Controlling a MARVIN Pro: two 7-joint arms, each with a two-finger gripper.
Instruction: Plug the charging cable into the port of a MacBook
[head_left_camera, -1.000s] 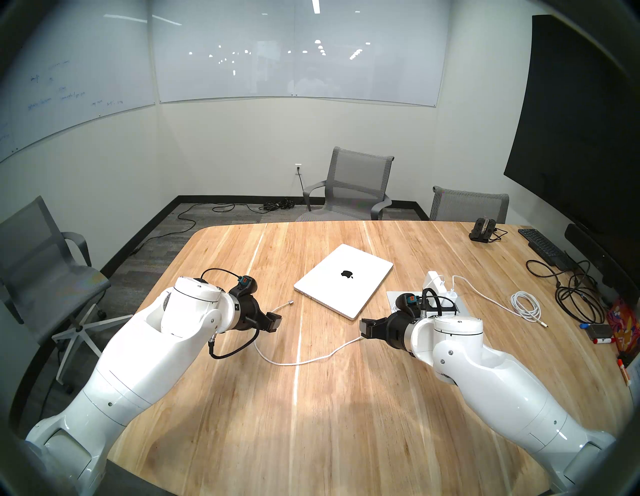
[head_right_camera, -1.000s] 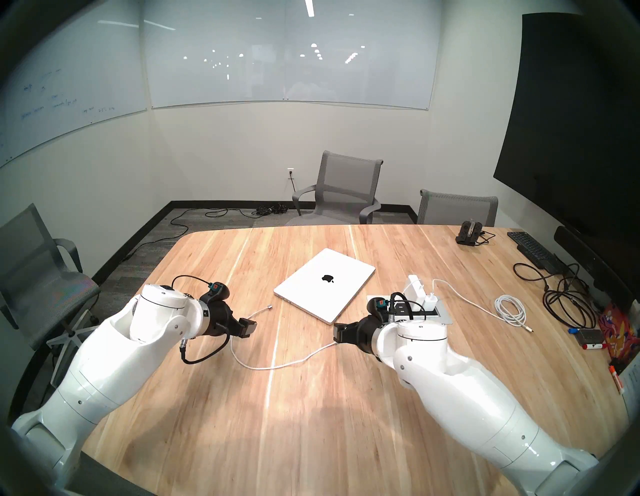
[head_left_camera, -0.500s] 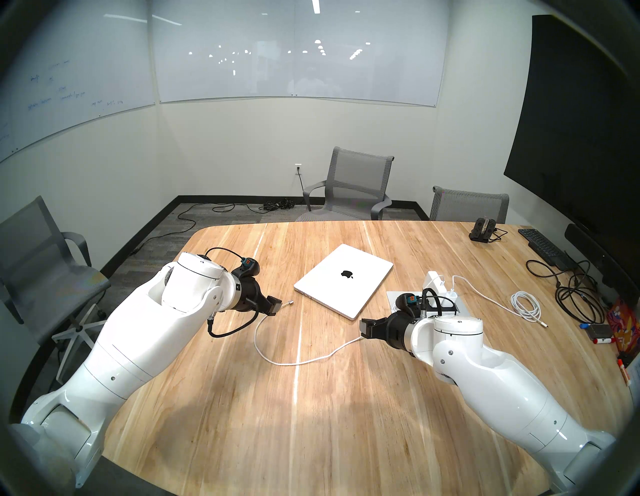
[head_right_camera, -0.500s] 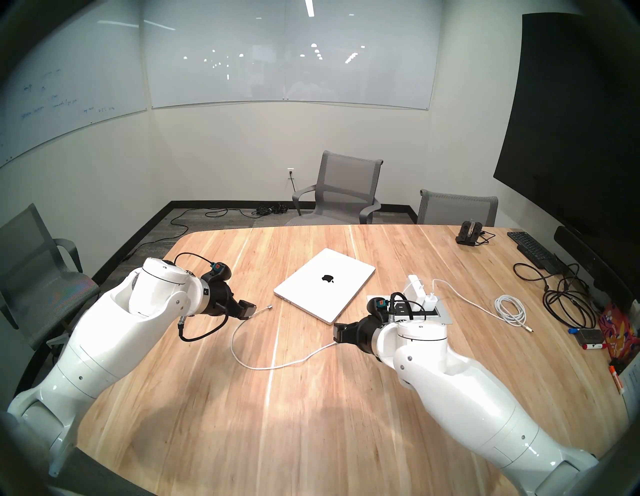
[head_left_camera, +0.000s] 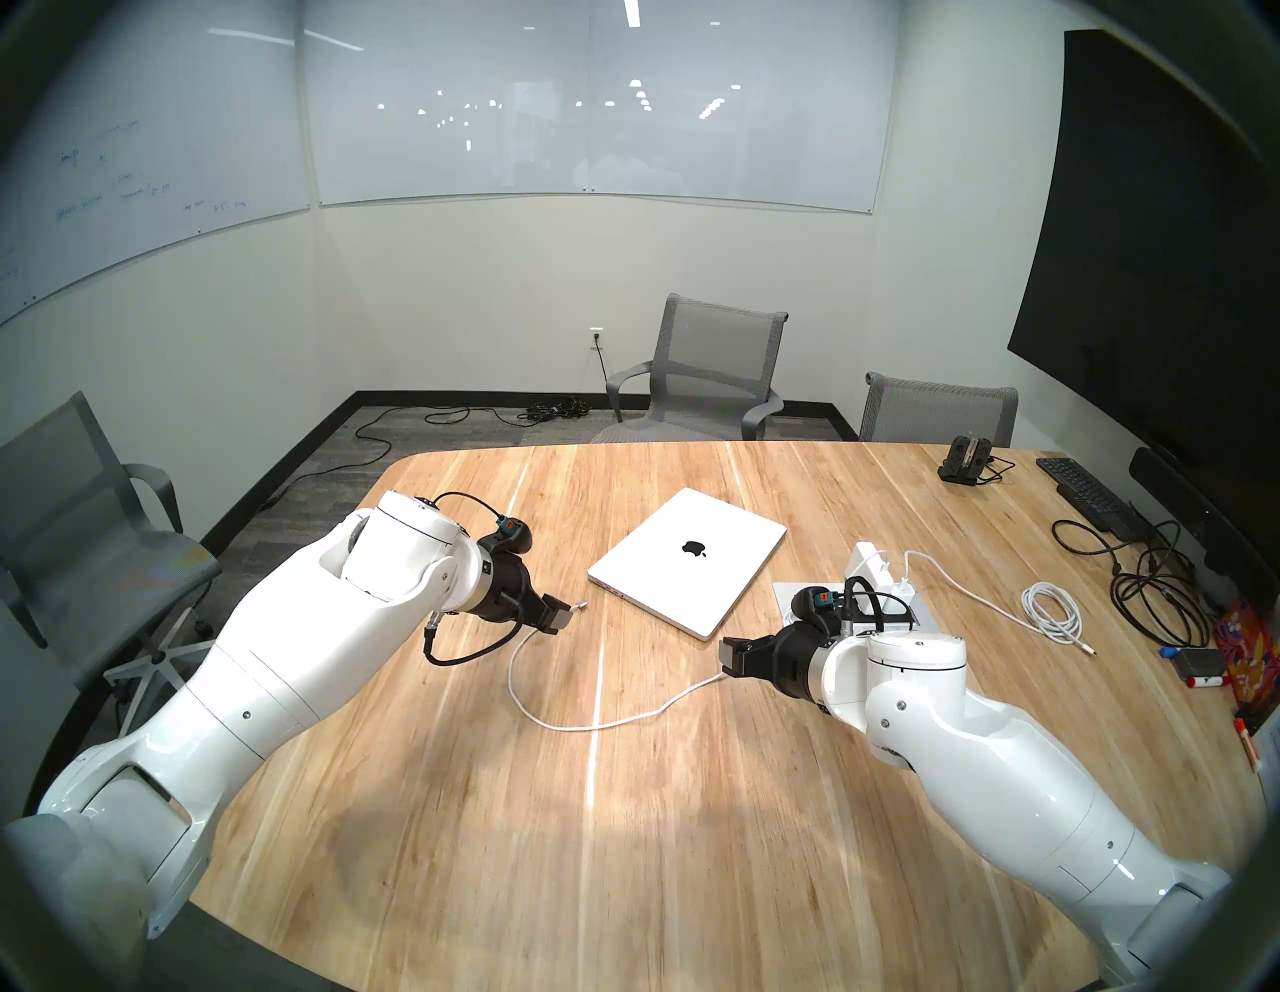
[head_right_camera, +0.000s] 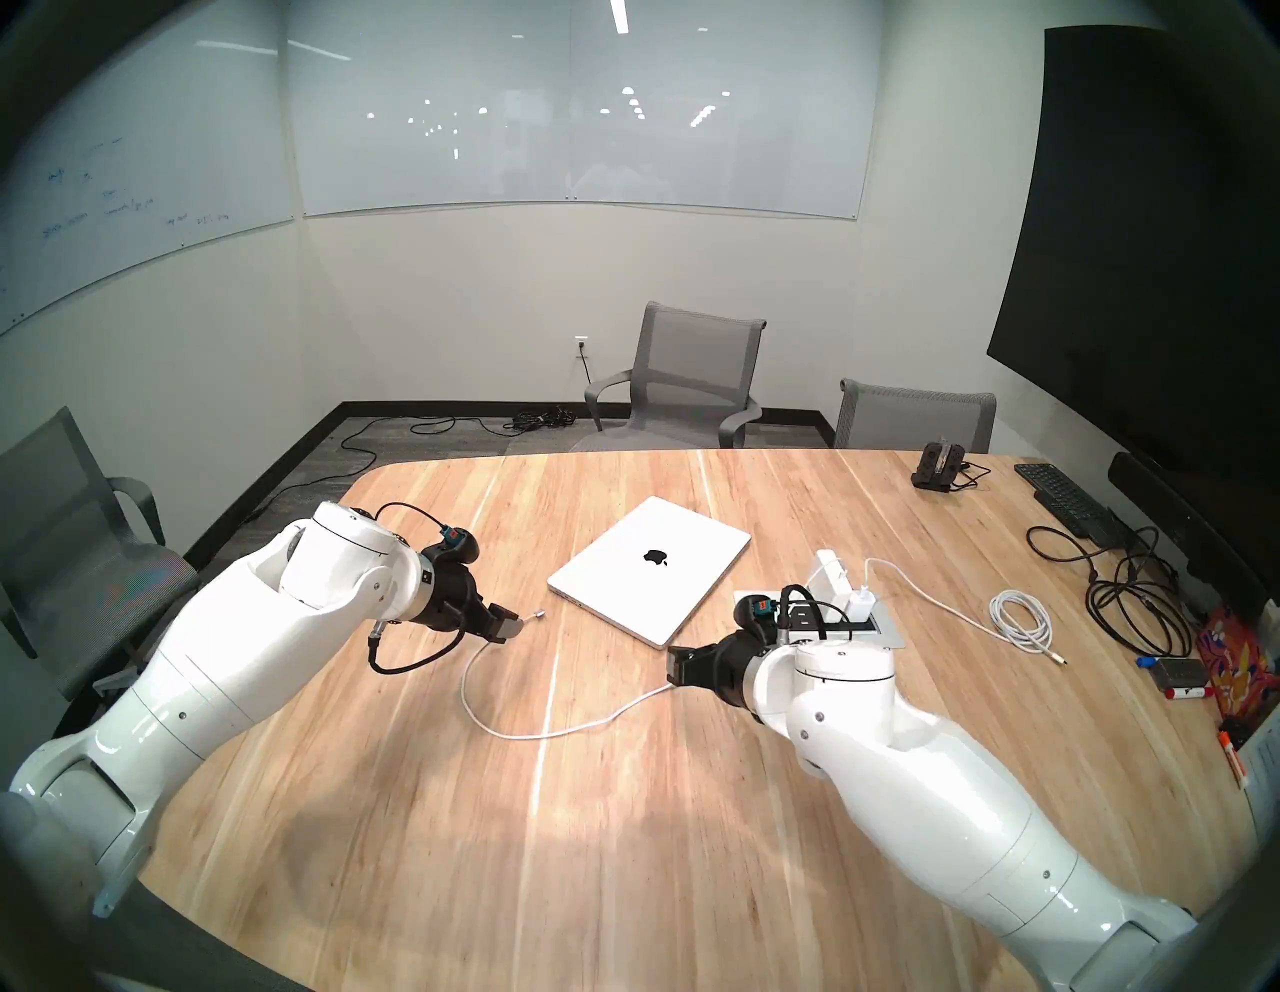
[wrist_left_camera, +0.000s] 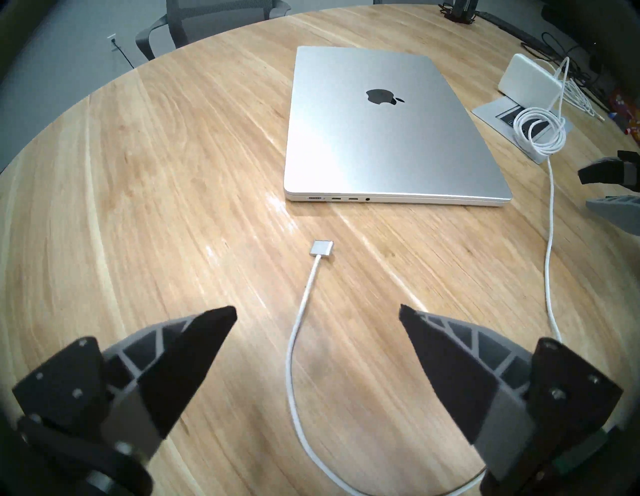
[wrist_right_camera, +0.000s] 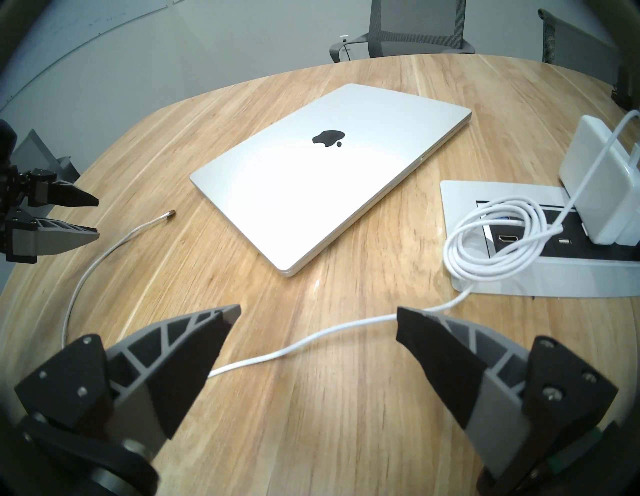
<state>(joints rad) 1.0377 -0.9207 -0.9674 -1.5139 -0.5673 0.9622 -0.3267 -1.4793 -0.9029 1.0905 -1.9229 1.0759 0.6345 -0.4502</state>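
Table (head_left_camera: 623, 866): 1 MacBook (head_left_camera: 699, 582), 1 charging cable (head_left_camera: 589, 725)

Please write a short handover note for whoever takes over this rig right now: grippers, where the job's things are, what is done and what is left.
Left gripper: open, empty, hovering over the charging cable just behind its plug.
Right gripper: open, empty, above a later stretch of the same cable.
MacBook: closed, flat on the table, its port edge facing the plug, with a gap between them.
White charger brick: stands at the table's outlet panel.
Done: approach only.
Left: grasp the plug end, line it up with the port, push it in.
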